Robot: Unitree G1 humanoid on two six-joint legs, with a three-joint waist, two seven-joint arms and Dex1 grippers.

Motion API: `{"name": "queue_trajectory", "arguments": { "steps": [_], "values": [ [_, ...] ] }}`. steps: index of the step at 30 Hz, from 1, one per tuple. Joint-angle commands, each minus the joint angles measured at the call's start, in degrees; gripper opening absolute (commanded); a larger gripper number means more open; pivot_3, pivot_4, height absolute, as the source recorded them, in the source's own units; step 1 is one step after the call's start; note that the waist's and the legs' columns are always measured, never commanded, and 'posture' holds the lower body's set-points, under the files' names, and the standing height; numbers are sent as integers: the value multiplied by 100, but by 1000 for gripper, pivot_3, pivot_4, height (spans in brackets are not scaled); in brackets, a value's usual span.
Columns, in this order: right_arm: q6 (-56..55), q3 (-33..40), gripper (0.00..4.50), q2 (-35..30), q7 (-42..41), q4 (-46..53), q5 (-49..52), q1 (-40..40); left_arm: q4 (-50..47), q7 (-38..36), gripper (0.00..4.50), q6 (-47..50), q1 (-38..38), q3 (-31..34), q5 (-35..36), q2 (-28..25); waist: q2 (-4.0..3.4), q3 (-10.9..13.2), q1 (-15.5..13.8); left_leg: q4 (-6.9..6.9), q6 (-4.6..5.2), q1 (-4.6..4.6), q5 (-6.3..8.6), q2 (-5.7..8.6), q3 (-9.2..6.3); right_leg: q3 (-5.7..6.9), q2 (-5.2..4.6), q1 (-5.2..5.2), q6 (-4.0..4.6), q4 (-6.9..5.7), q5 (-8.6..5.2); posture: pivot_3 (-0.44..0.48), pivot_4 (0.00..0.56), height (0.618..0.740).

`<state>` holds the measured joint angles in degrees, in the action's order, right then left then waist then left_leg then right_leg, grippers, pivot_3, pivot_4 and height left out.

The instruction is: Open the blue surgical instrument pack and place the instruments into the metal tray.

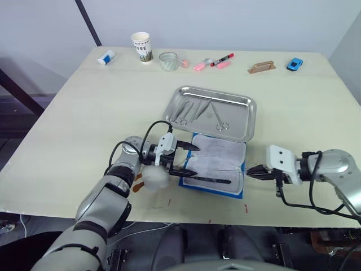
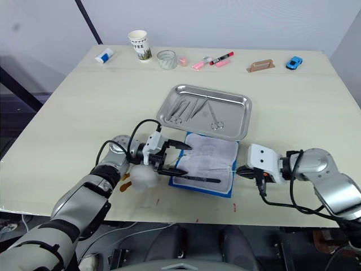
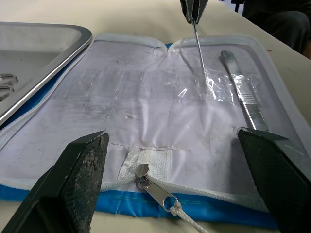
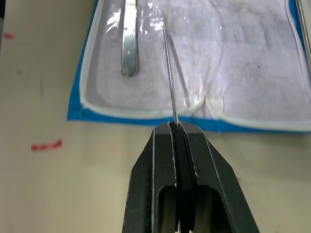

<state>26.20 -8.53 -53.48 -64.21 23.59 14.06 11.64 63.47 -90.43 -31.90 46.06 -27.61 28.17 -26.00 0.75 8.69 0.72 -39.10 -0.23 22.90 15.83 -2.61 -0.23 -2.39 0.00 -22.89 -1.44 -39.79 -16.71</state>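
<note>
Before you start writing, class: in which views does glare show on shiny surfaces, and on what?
In the left eye view, bright sheen on the metal tray; in the left wrist view, glints on the clear plastic sleeve inside the blue surgical instrument pack; in the right wrist view, a bright streak along the flat steel handle.

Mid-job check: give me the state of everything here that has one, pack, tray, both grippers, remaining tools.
blue pack: unzipped, lying flat open
metal tray: holds several instruments
left gripper: open, over the pack's edge
right gripper: shut on thin probe
thin probe: tip inside pack
flat handle tool: lying in pack
</note>
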Motion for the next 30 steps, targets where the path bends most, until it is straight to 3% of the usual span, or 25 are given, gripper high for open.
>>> {"name": "queue_trajectory", "arguments": {
  "steps": [1,15,30],
  "values": [
    [-300,454,28,-215,-145,-55,121,-146,133,-207,4500,3,-149,-162,-168,24,1,0,-6,0,0,0,0,0,0,0,0,0,0,0,0,0,150,725],
    [-1024,1267,28,-515,-441,-1040,257,-302,170,-207,4500,0,-146,-134,-188,36,0,0,-4,0,0,-3,0,1,3,-2,0,4,1,1,1,0,150,725],
    [2853,793,28,2009,2989,-850,349,1933,180,-207,4500,-25,-148,-130,-203,42,-7,-2,-15,-1,0,-2,0,3,-3,1,-3,6,7,-3,3,0,150,725]
  ]
}}
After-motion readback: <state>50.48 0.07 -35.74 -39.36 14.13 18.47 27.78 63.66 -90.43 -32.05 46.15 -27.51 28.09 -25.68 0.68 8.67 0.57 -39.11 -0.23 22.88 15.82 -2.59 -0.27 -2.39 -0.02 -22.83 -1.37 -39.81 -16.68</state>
